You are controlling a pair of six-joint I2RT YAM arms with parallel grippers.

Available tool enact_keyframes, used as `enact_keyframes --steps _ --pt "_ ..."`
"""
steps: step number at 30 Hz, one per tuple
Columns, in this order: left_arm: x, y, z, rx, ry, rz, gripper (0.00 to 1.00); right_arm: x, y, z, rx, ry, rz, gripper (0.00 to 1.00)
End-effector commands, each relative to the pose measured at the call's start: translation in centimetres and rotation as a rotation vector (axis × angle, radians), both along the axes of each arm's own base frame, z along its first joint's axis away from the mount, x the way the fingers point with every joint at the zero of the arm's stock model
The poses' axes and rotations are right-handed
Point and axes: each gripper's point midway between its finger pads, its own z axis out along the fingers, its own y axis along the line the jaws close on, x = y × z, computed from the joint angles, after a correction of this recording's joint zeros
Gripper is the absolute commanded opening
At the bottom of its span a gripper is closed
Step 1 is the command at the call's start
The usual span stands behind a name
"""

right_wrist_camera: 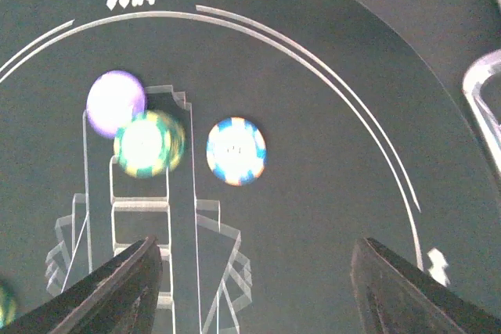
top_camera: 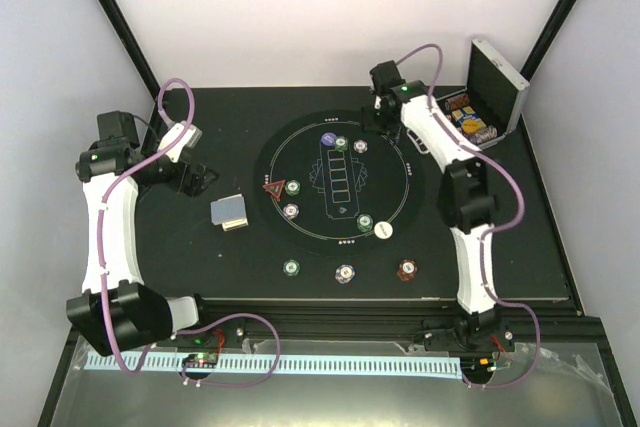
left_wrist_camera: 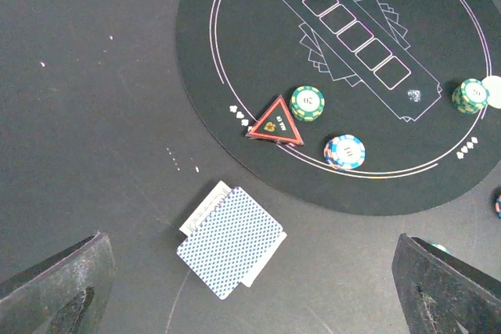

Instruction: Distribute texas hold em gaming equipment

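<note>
Black tabletop [top_camera: 180, 247] fills the enclosure, with a round mat [top_camera: 400, 172] at its middle and an open silver case [top_camera: 492, 87] beyond the mat at 2 o'clock. The right gripper [right_wrist_camera: 258, 244] hangs over the mat's 12 o'clock edge, claw spread and holding nothing. Just ahead of it are a blue-white chip [right_wrist_camera: 236, 151], a green chip [right_wrist_camera: 149, 144] and a purple button [right_wrist_camera: 115, 102]. That wrist view is blurred, so how far the fingers clear the chips is hard to judge. If they are low, any sideways drift on the way out could clip the blue-white chip and slide it into its neighbours, spoiling the layout. The left gripper [top_camera: 198, 179] is also spread wide and empty, off the mat at 9 o'clock, above the deck of cards [left_wrist_camera: 231, 242]. The deck lies flat and a little fanned, white card edges peeking out from under the top card. A pinch there could easily take several cards at once, or none. A fingertip landing short would likely shove the pile toward the mat's rim, where the red triangle marker [left_wrist_camera: 275, 123] and another green chip [left_wrist_camera: 308, 102] sit close together. Three more chips [top_camera: 344, 273] lie off the mat at 6 o'clock, within an elbow's sweep.
</note>
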Motion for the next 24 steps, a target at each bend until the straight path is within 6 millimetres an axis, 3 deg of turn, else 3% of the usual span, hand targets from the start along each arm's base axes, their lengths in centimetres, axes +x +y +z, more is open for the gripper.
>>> enact_keyframes --steps 1,5,11,14,18,24 --pt "-0.8 -0.7 1.5 -0.020 -0.042 -0.022 0.99 -4.3 -0.7 5.4 0.002 -0.100 0.023 0.70" --pt "-1.4 -0.8 1.5 -0.015 -0.046 -0.025 0.99 -11.7 1.5 6.1 -0.007 -0.128 0.111 0.73" --pt "-2.2 -0.7 0.6 0.010 -0.031 -0.015 0.99 -23.6 5.2 2.0 0.005 -0.056 0.257 0.81" --pt "-2.7 -0.7 0.1 0.017 -0.023 -0.013 0.99 -28.6 6.3 -0.6 0.016 0.006 0.311 0.84" --pt "-3.1 -0.7 -0.5 0.018 -0.006 -0.007 0.99 -33.2 7.8 -3.2 0.038 0.074 0.364 0.86" --pt "-3.4 -0.9 -1.2 0.005 0.016 -0.007 0.99 -36.2 8.8 -6.7 0.018 0.159 0.418 0.86"
